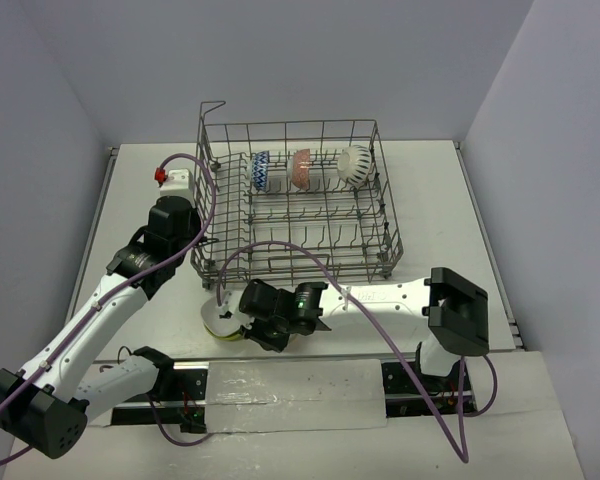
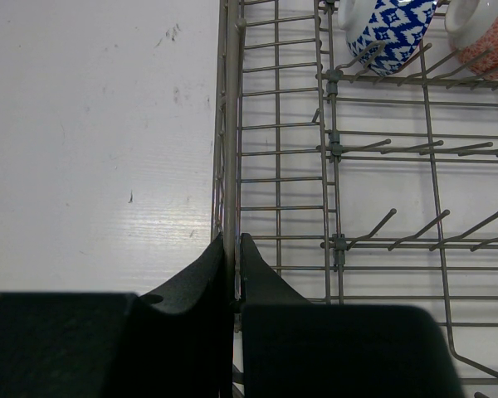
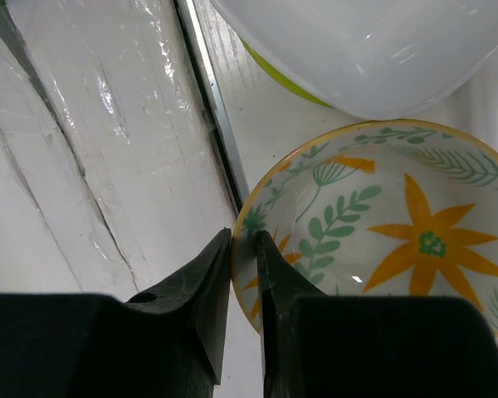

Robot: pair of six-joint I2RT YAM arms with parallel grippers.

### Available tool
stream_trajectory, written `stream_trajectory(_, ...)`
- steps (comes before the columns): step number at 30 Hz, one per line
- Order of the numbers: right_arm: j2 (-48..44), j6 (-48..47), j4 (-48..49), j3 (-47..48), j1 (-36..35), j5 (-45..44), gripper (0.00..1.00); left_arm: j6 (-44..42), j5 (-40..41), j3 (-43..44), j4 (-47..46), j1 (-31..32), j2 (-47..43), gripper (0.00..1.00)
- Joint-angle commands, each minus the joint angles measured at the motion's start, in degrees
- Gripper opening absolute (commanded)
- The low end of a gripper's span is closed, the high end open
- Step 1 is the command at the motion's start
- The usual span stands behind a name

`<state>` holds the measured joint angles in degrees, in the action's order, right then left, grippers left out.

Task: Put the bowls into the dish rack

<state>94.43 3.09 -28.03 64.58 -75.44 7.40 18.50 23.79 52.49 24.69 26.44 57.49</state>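
Observation:
The dish rack (image 1: pixel 300 215) stands at the middle back of the table. Three bowls stand on edge in its far row: blue-white (image 1: pixel 261 171), red-orange (image 1: pixel 301 168) and white with dark marks (image 1: pixel 355 163). My left gripper (image 1: pixel 198 243) is shut on the rack's left rim wire (image 2: pixel 230 166), with the blue-white bowl (image 2: pixel 390 25) and the red-orange bowl (image 2: pixel 485 29) ahead of it. In front of the rack, my right gripper (image 3: pixel 247 240) is shut on the rim of the yellow-floral bowl (image 3: pixel 398 240). The lime-green bowl (image 3: pixel 373 41) sits just beyond it, also seen from above (image 1: pixel 218 322).
The small red-and-white part left of the rack belongs to my left arm. Purple cables loop over both arms. A metal rail (image 3: pixel 212 108) and a plastic-covered strip (image 3: pixel 108 149) run along the near edge beside the bowls.

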Motion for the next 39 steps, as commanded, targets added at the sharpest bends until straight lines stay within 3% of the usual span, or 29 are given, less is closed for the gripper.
stream_trajectory(1,-2.8,0.3,-0.5,2.4,0.1,-0.3,0.23,-1.4,-0.4,0.5,3.1,-0.1,-0.2,0.0)
stream_trajectory(8,-4.2,0.5,-1.8,2.6,0.2,-1.8,0.12,-1.5,-0.5,0.6,3.2,-0.1,-0.1,0.0)
stream_trajectory(12,-5.0,0.9,-2.3,2.2,0.2,-3.1,0.0,-1.4,-0.5,0.7,3.3,-0.1,-0.2,0.0)
stream_trajectory(39,-6.7,4.4,-6.3,2.7,0.2,-8.9,0.0,-1.5,-0.9,0.7,3.3,-0.1,-0.8,0.0)
